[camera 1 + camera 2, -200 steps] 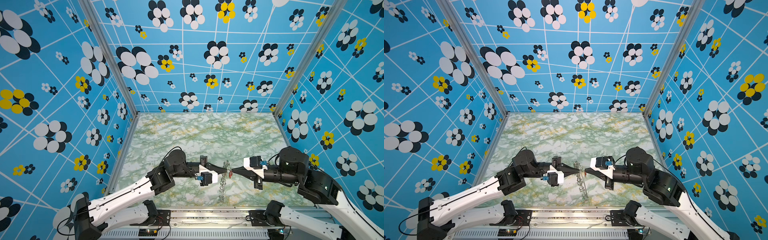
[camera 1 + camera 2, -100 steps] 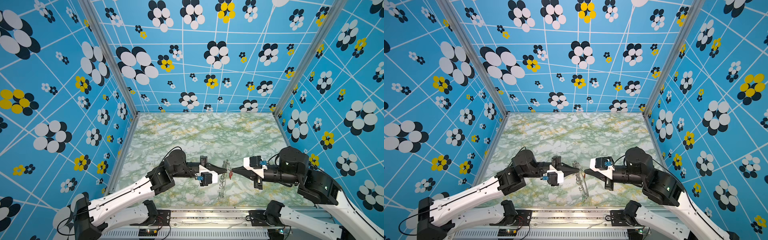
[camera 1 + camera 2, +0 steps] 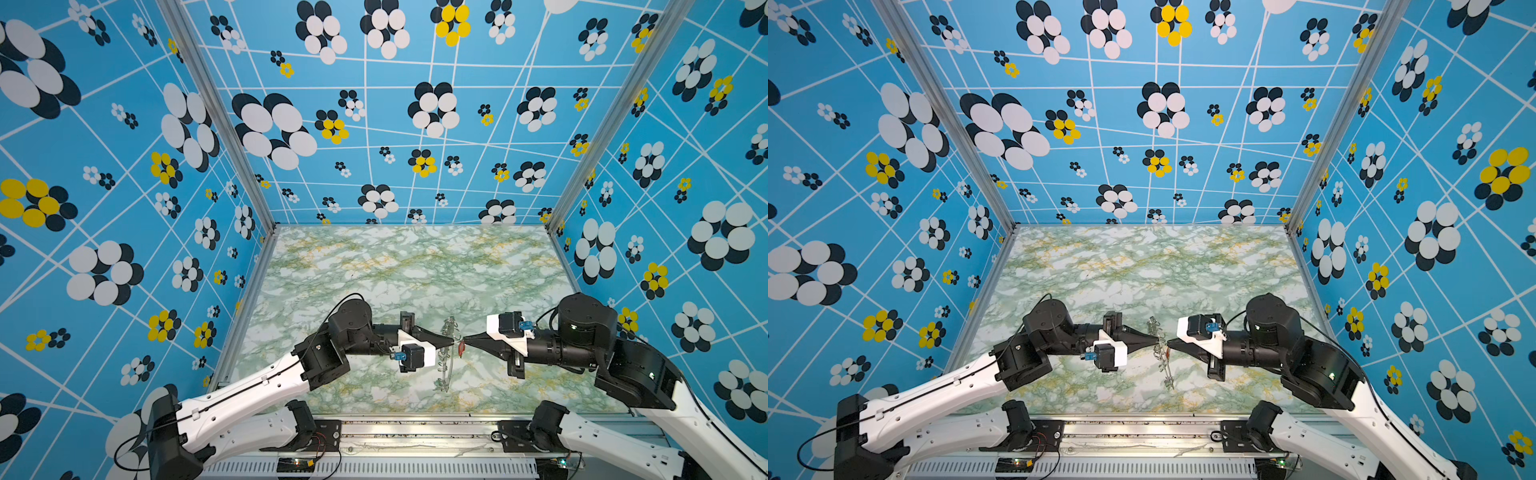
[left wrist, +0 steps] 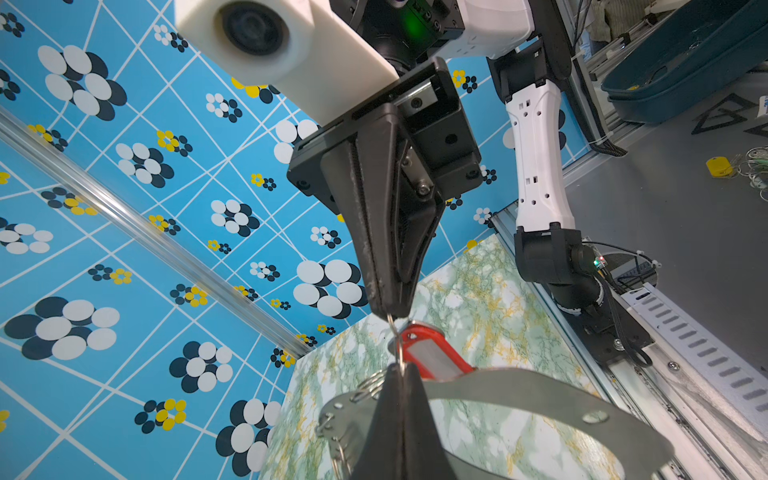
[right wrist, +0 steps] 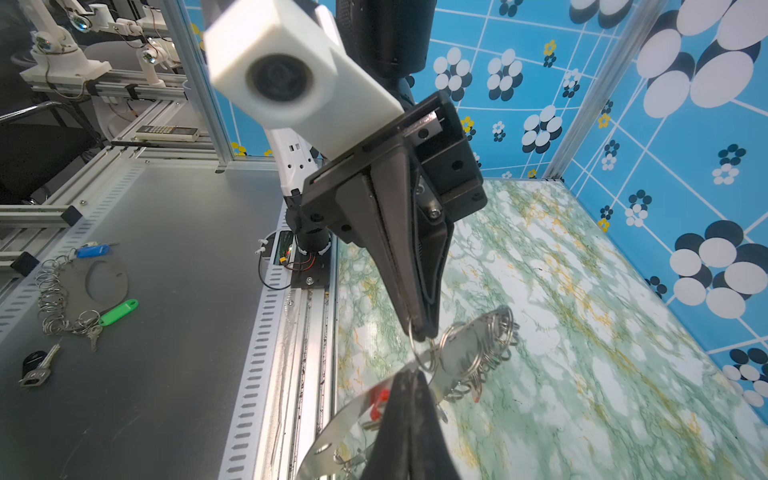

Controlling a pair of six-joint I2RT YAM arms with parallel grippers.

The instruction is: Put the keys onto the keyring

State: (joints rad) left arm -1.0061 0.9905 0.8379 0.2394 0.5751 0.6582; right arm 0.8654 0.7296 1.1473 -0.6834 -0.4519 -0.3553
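Three walls close the cell in. They are bright blue, crossed by thin white lines and strewn with flower clusters of white, black and yellow ovals. Aluminium posts stand at the two back corners. The tabletop bears a green and white marble pattern veined with yellow, evenly lit. A slotted metal rail runs along its near edge. Beyond the cell, the wrist views show a flat grey surface, aluminium framing and a dark teal bin.
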